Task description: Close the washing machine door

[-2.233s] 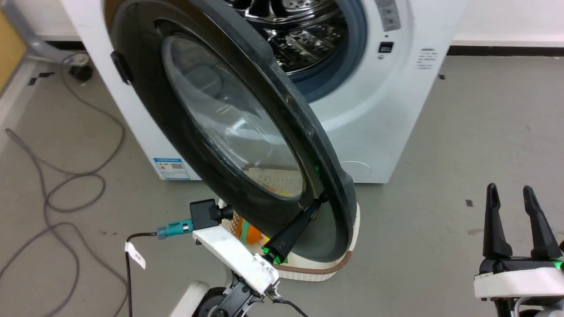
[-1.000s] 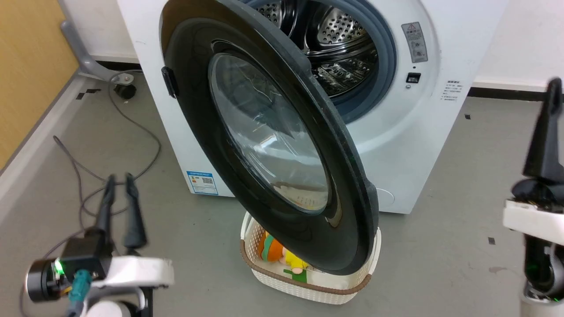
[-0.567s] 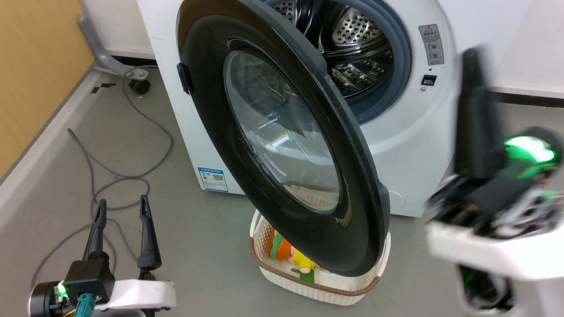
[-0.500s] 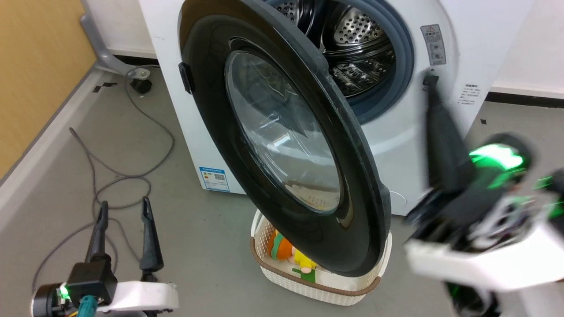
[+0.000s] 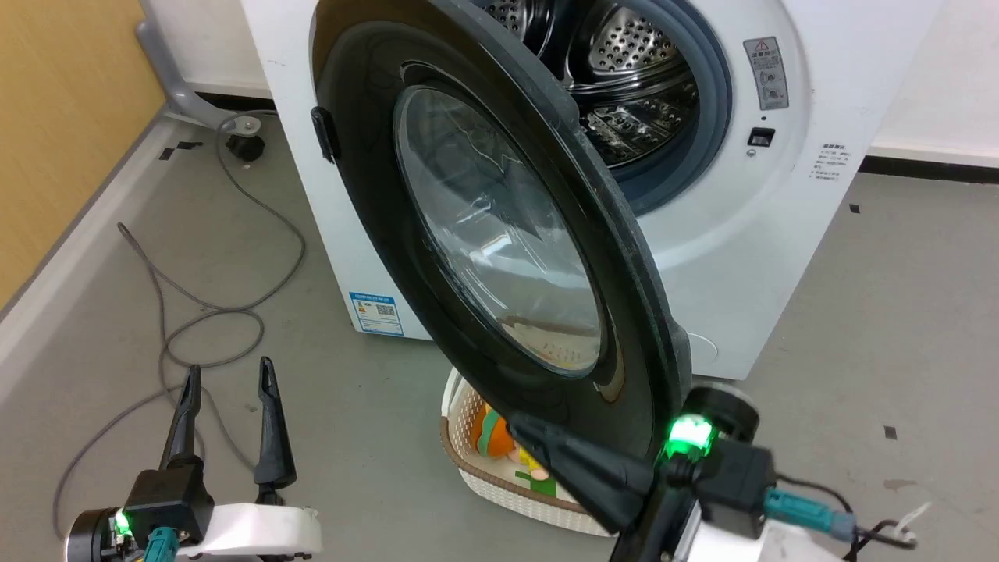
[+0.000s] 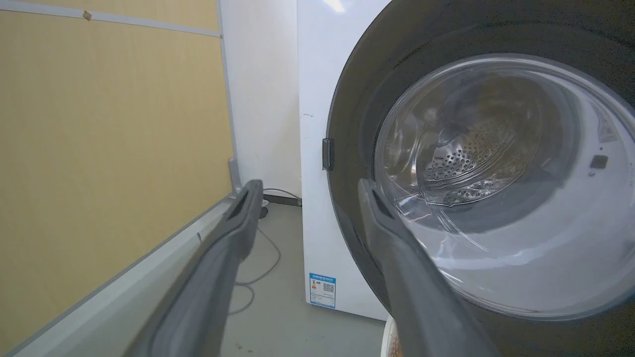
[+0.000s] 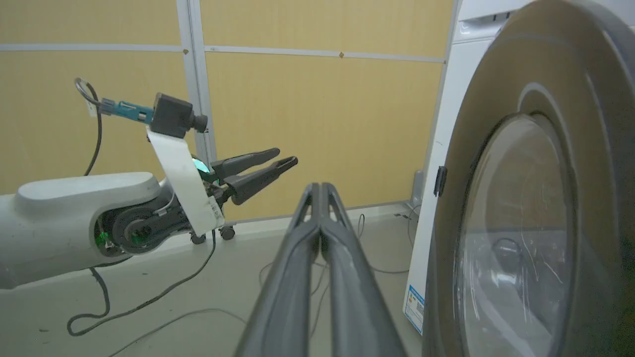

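In front of the washing machine [image 5: 780,234], the washing machine door [image 5: 499,242] stands swung wide open. Its far edge sits at the machine's left side and its free edge reaches out toward the camera, leaving the round opening uncovered. Through that opening the perforated steel drum [image 5: 624,62] shows inside its grey-blue gasket [image 5: 706,117]. On the floor just in front of the machine, below the door's lower edge, sits a cream perforated basket [image 5: 507,493] with a brown rim. Inside it lie a soft toy [image 5: 492,433] in orange and teal and pieces in yellow and green, partly hidden by the door. The right gripper [image 5: 524,431], its two dark fingers pressed together with nothing between them, reaches across above the basket at the door's lower edge; whether it touches the door cannot be told. The left gripper [image 5: 229,368] hovers off the machine's left front corner, well apart from the door, fingers spread and holding nothing. A grey cable [image 5: 226,312] loops over the floor left of the machine, and a small blue sticker [image 5: 375,312] marks its low front panel.
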